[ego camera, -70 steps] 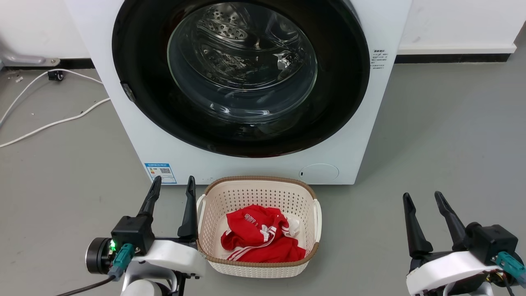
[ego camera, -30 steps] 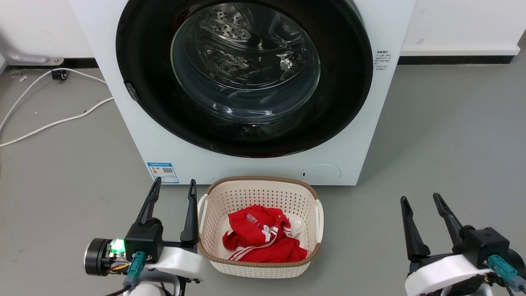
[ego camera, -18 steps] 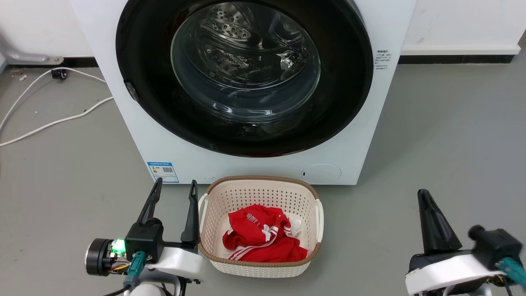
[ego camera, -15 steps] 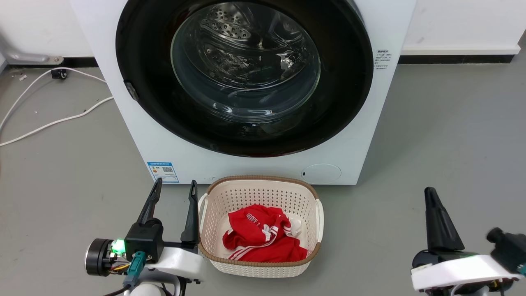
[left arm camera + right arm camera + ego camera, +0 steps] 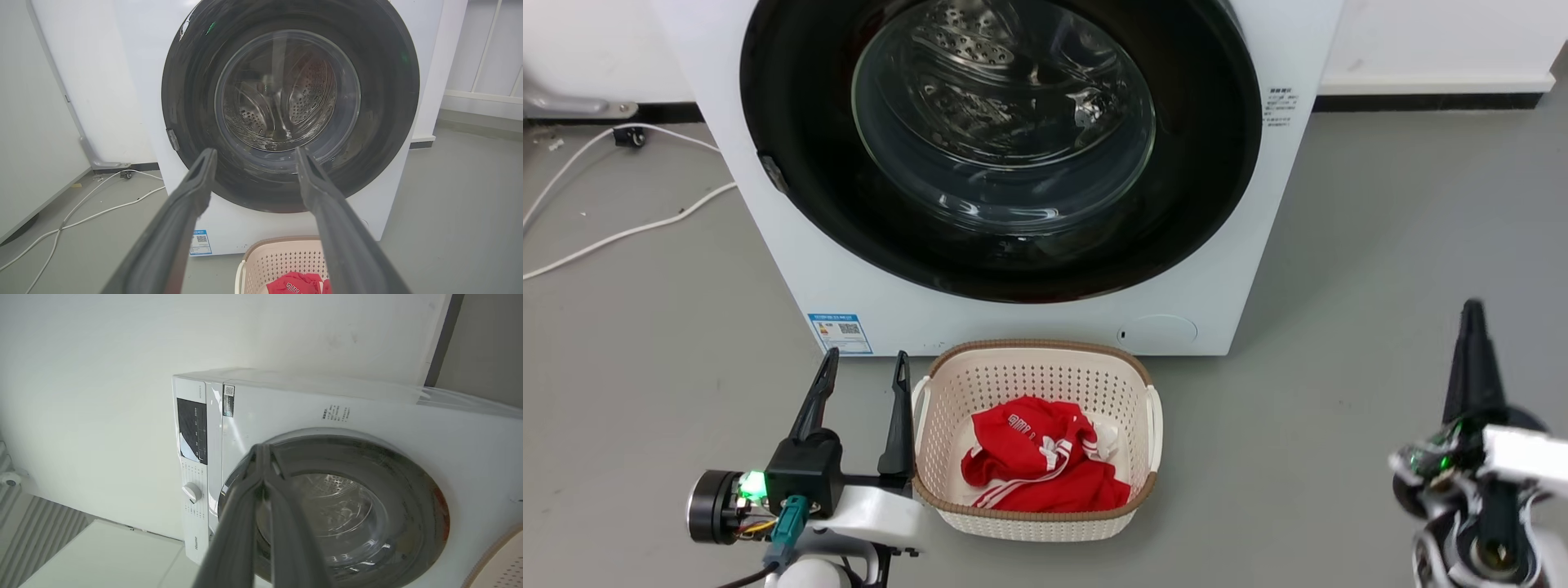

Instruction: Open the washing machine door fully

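Here, left gripper [image 5: 866, 355]: fingers spread wide, holding nothing, its right finger just beside the left rim of the basket [image 5: 1037, 346]. Right gripper [image 5: 261, 448]: fingertips pressed together on nothing, at near right, well apart from the machine. Washing machine door [image 5: 1003, 139] sits flush in the washing machine [image 5: 1013, 327], far centre, behind the basket.

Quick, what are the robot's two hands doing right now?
Left gripper: open, holding nothing.
Right gripper: shut, holding nothing.
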Tool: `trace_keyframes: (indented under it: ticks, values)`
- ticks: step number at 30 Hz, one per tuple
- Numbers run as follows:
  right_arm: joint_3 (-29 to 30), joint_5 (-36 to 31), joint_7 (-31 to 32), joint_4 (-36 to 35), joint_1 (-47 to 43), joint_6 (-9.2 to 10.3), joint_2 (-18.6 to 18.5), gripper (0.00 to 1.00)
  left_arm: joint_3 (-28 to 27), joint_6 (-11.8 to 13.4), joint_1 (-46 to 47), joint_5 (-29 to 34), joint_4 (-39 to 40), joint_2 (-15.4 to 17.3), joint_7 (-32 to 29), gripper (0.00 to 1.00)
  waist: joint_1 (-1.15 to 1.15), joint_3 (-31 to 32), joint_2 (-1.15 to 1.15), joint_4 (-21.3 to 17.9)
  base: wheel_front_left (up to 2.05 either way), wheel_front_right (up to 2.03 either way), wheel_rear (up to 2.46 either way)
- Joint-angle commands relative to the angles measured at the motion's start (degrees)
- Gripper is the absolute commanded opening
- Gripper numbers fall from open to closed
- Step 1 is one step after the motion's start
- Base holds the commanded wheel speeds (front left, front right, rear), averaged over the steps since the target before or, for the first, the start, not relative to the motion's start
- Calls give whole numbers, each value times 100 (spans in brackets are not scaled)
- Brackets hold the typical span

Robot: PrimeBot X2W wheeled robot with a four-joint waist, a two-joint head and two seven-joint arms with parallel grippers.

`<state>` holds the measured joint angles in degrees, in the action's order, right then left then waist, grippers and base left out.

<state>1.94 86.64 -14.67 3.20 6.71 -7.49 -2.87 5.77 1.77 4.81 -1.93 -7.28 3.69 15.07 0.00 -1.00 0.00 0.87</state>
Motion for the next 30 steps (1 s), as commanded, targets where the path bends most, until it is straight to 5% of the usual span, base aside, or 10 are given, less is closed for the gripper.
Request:
trace_keyframes:
  ticks: [1,14,23,30]
  values:
    - [90,98,59,89,222,0,-19,0,4,25,80,44,28,-7,15,100,0,-69,0,-10,0,0,0]
    - [382,1351,1046,2344,3110,0,-1152,0,90,77,600,40,228,-42,14,100,0,-894,0,117,0,0,0]
    - [-609,1064,2154,4148,5410,0,-2041,0,224,151,957,-17,373,-68,14,100,0,-1412,0,346,0,0,0]
    - [-1608,457,3365,5157,6924,0,-2158,0,319,189,1135,-30,474,-78,14,100,0,-1719,0,481,0,0,0]
